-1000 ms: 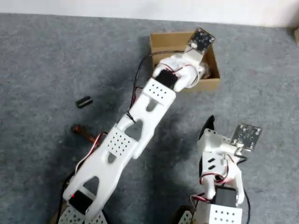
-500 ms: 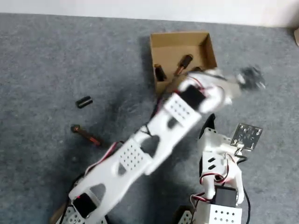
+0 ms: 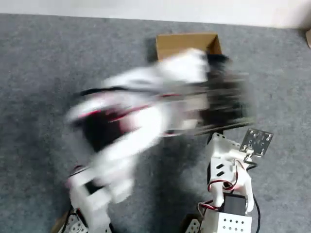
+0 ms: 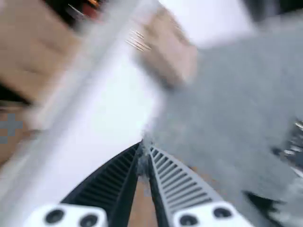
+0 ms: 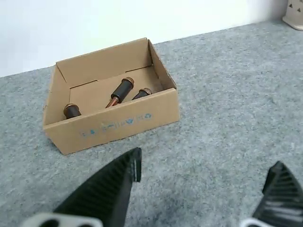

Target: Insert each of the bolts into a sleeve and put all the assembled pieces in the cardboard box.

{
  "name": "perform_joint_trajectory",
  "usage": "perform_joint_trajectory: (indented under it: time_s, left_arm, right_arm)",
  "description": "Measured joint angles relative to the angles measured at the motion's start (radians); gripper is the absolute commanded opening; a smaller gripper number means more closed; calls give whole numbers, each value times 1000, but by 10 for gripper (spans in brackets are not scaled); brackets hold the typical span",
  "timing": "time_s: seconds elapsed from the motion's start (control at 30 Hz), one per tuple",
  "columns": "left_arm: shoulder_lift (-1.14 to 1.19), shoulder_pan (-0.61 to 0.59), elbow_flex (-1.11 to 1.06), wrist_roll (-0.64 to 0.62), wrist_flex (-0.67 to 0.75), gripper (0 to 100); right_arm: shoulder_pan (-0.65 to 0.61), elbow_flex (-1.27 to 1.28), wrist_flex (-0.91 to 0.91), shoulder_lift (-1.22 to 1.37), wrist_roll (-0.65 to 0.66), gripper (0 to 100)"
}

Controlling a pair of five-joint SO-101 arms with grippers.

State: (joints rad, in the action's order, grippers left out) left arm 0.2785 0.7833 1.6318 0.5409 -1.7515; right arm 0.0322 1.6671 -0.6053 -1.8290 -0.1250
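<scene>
At the left of the high view you see the white left arm [image 3: 121, 136]. It reaches from the near edge over the grey felt-like table cover [image 3: 34, 63] toward the box. Its far end is only a dark blur there, so you cannot read the gripper from above. In the left wrist view the left gripper [image 4: 143, 161] has its two black ribbed fingers pressed together, and you can see nothing between their tips. Behind them you can make out grey cover and some brown shapes.

In the middle, at the far side of the table, stands the brown open cardboard box [image 3: 187, 40], partly hidden by the left arm. In the right wrist view the box [image 5: 113, 124] sits upright on the cover, near the white wall [image 5: 94, 23]. Three assembled pieces lie inside it, each a black sleeve on a copper-coloured bolt. The first piece [image 5: 71, 111] lies at one end wall. The second piece [image 5: 121, 91] and the third piece [image 5: 142, 93] lie close together near the other end.

At the right you see the white right arm [image 3: 226, 165], at the near edge. The right gripper [image 5: 207, 158] is spread wide and holds nothing; it is above the cover, in front of the box and apart from it.
</scene>
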Motion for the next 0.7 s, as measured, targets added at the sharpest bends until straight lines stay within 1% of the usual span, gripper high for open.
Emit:
perform_joint_trajectory:
  time_s: [0.17,0.3,0.4,0.5,0.6,0.7]
  left_arm:
    - [-327,-170,6,-2,-2,5]
    - [-554,-396,20,-2,-3,5]
    - [-706,-566,-60,-2,-3,5]
    - [-841,-689,-230,-2,-3,5]
    - [-964,-715,-497,-2,-3,5]
    - [-1089,-715,-856,-2,-3,5]
  right_arm:
    - [0,0,0,0,0,371]
    - [0,0,0,0,0,371]
    - [0,0,0,0,0,371]
    - [0,0,0,0,0,371]
    - [0,0,0,0,0,371]
    - [0,0,0,0,0,371]
